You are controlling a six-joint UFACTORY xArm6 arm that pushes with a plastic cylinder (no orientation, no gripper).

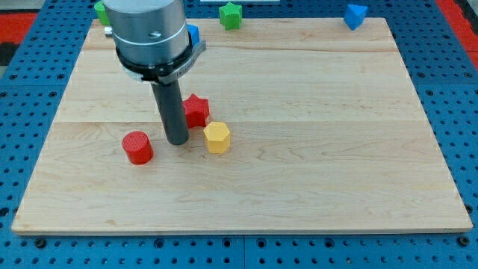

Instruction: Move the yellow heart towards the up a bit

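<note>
The yellow block (216, 137) lies a little left of the board's middle; from here it looks blunt and many-sided, and its shape is a hexagon. My tip (177, 142) rests on the board just to its left, with a small gap between them. A red star (197, 110) sits right behind the rod, up and left of the yellow block and close to it. A red cylinder (137, 147) stands to the left of my tip.
A green star (231, 15) and a blue block (355, 15) sit at the top edge of the wooden board (336, 172). A green block (100, 10) and a blue block (193, 33) are partly hidden behind the arm at the top left.
</note>
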